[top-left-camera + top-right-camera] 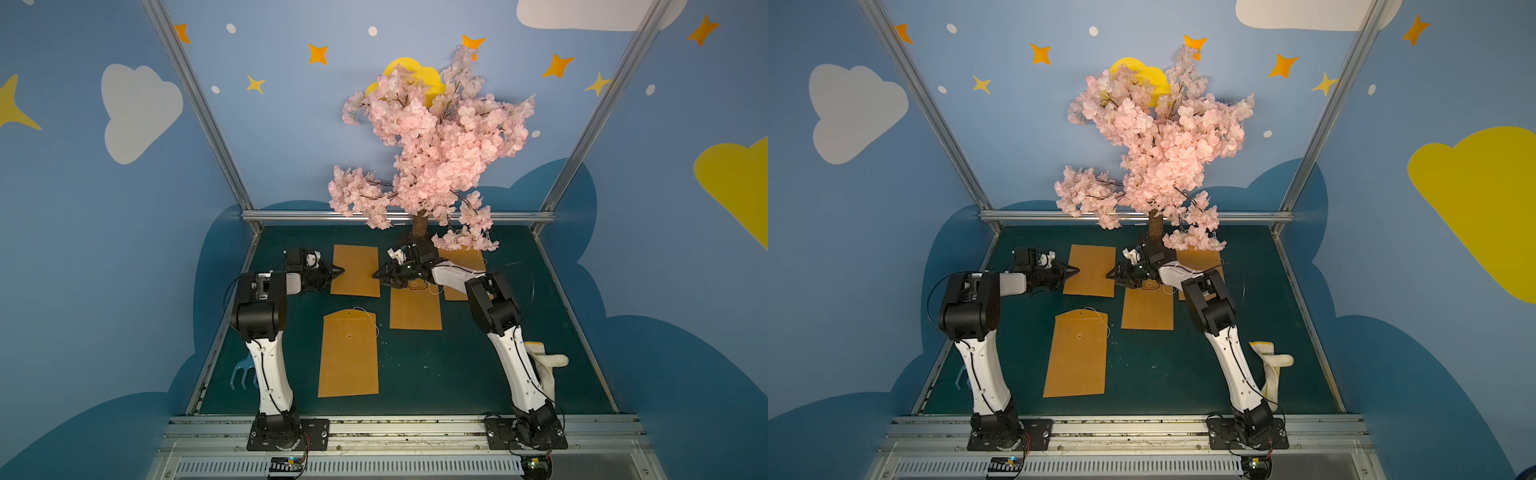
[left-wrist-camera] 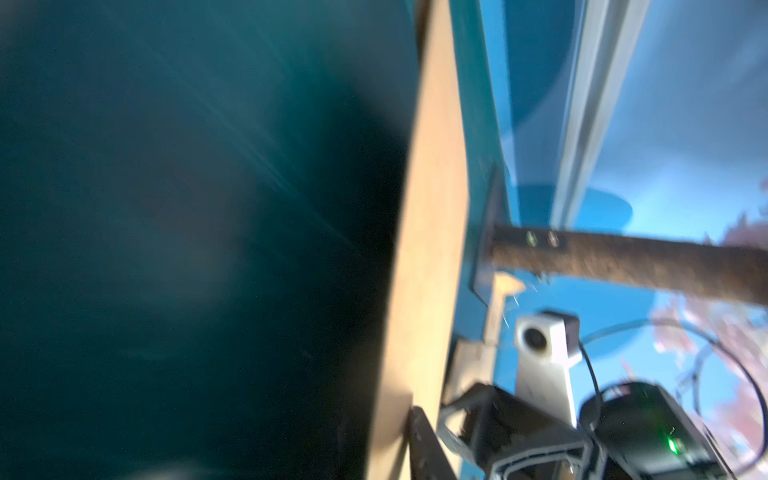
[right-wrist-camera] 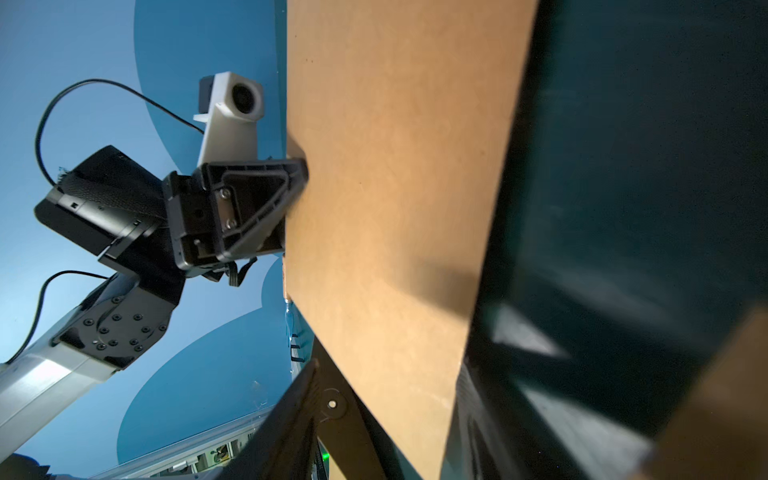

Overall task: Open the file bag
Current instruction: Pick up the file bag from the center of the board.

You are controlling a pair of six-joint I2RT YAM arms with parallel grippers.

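Observation:
The file bag (image 1: 355,270) (image 1: 1091,270) is a kraft-brown envelope lying at the far left of the green table, between my two grippers. My left gripper (image 1: 341,271) (image 1: 1076,271) sits at its left edge. In the right wrist view one of its fingers (image 3: 297,176) overlaps that edge, and it is still partly open at the bag (image 3: 395,166). The left wrist view is blurred, showing the bag (image 2: 432,208) with a dark finger (image 2: 422,440) against it. My right gripper (image 1: 375,275) (image 1: 1108,275) (image 3: 386,415) is at the right edge, jaws apart around the bag's end. A shadowed flap with a round button (image 3: 332,403) lies by one finger.
Three more brown file bags lie nearby: one with a string (image 1: 349,353) at the front, one (image 1: 415,307) in the middle, one (image 1: 461,270) partly under the right arm. A pink blossom tree (image 1: 432,145) stands at the back. A white glove (image 1: 544,361) lies right, a pale blue fork-shaped piece (image 1: 243,376) left.

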